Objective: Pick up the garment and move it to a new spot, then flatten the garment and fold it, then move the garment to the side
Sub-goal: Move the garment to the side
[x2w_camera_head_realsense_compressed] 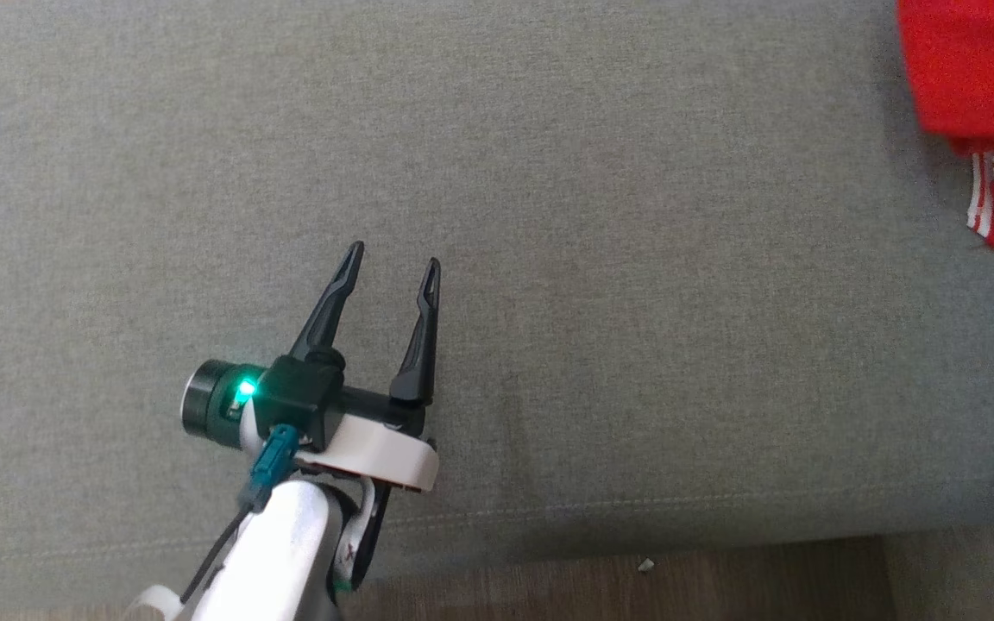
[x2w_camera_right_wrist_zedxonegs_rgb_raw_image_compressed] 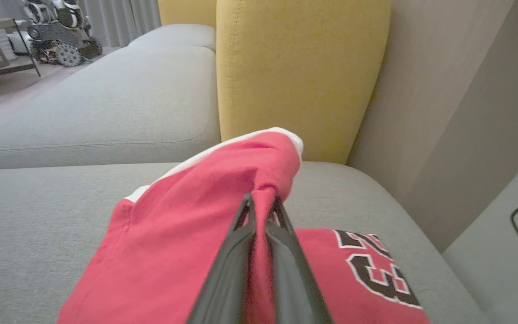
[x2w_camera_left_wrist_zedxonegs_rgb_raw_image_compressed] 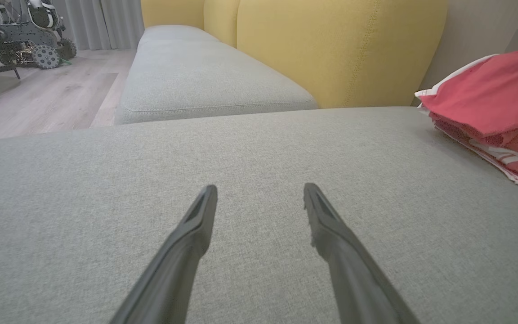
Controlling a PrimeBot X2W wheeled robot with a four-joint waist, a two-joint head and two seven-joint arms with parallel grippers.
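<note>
The garment (x2w_camera_head_realsense_compressed: 976,78) is a red jersey with white trim and a black number, lying at the far right of the grey couch seat (x2w_camera_head_realsense_compressed: 600,259). My right gripper (x2w_camera_right_wrist_zedxonegs_rgb_raw_image_compressed: 261,202) is shut on a pinched fold of the jersey (x2w_camera_right_wrist_zedxonegs_rgb_raw_image_compressed: 223,189), lifting that part above the rest of the cloth. My left gripper (x2w_camera_head_realsense_compressed: 395,264) hovers open over bare cushion, well to the left of the jersey, with nothing between its fingers. In the left wrist view the left gripper (x2w_camera_left_wrist_zedxonegs_rgb_raw_image_compressed: 261,191) points across the seat and the jersey (x2w_camera_left_wrist_zedxonegs_rgb_raw_image_compressed: 488,99) sits at the right edge.
Yellow back cushions (x2w_camera_left_wrist_zedxonegs_rgb_raw_image_compressed: 331,45) stand behind the seat, with a beige wall (x2w_camera_right_wrist_zedxonegs_rgb_raw_image_compressed: 443,112) to the right. A second grey seat (x2w_camera_left_wrist_zedxonegs_rgb_raw_image_compressed: 205,76) continues on the left. Wooden floor (x2w_camera_head_realsense_compressed: 635,578) runs along the front edge. A wheeled machine (x2w_camera_left_wrist_zedxonegs_rgb_raw_image_compressed: 29,40) stands far off.
</note>
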